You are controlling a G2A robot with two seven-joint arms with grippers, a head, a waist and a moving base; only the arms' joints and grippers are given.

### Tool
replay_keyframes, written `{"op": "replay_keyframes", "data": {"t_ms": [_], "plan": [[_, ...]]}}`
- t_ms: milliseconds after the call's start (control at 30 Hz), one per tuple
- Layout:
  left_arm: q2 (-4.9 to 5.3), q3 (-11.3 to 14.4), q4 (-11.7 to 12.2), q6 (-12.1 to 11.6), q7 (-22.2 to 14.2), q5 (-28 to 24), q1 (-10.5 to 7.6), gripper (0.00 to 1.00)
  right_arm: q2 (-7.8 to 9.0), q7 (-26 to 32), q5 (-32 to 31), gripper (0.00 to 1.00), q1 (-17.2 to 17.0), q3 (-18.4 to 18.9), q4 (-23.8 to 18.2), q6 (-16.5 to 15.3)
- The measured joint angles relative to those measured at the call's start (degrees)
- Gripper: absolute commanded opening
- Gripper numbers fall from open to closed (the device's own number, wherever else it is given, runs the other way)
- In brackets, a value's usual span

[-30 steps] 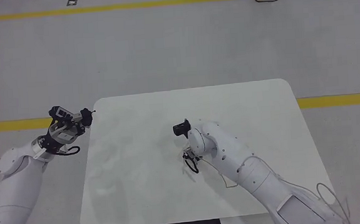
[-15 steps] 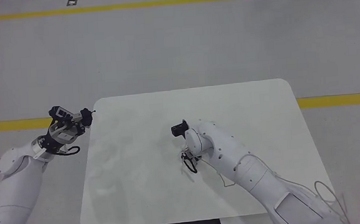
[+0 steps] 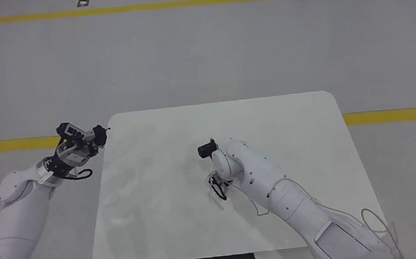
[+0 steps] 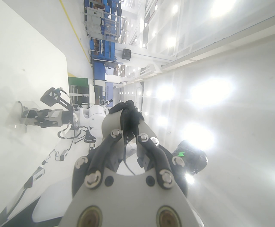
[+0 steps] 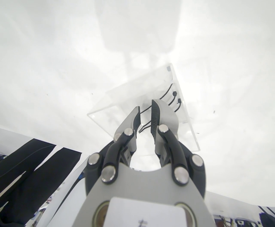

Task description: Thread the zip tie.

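Note:
My left gripper [image 4: 128, 105] is shut on a black zip tie [image 4: 129, 120], whose tail runs back between the fingers. In the top view the left gripper [image 3: 98, 134] is held just off the table's left edge. My right gripper [image 5: 145, 117] points down over a clear acrylic tray [image 5: 107, 107] that holds several black zip ties [image 5: 175, 95]. Its fingers [image 5: 155, 114] stand a little apart, with thin black zip tie tails running between them. From the left wrist view the right gripper [image 4: 25, 117] reaches down into that tray.
The white table [image 3: 302, 123] is bare around the tray, with free room to the left and the back. The right arm [image 3: 270, 187] crosses the table's front half. Loose cables [image 3: 218, 188] hang under its wrist.
The right arm has edged very slightly down over the tray. The left arm has not moved.

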Motion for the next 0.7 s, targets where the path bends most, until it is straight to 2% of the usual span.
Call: {"op": "replay_keyframes", "data": {"t_ms": [67, 367, 700], "plan": [[0.00, 0.0, 0.0, 0.0, 0.0, 0.0, 0.00, 0.00, -0.14, 0.1, -0.3, 0.00, 0.0, 0.0, 0.1, 0.0], [0.00, 0.0, 0.0, 0.0, 0.0, 0.0, 0.00, 0.00, -0.39, 0.4, -1.8, 0.00, -0.3, 0.9, -0.5, 0.0], [0.00, 0.0, 0.0, 0.0, 0.0, 0.0, 0.00, 0.00, 0.28, 0.4, -2.2, 0.00, -1.5, 2.2, -4.1, -0.5]]}}
